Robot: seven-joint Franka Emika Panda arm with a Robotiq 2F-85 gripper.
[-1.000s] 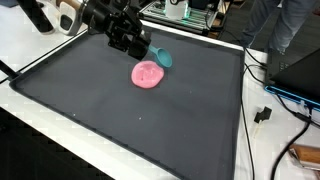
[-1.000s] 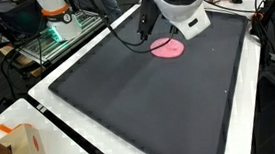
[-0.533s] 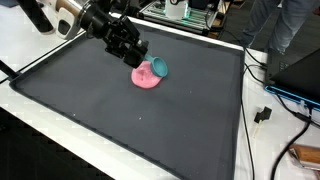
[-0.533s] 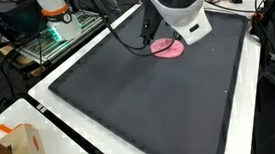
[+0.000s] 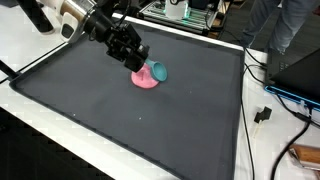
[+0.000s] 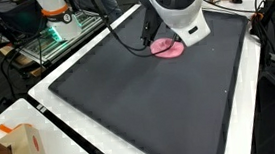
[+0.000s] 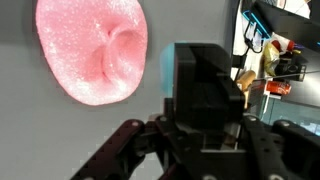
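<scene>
In an exterior view the gripper hangs just over the pink disc, which lies on the dark mat near the middle. A teal piece is held in the gripper. I cannot tell how far the fingertips are parted.

free: dark mat open all round | obstacles: pink disc
</scene>
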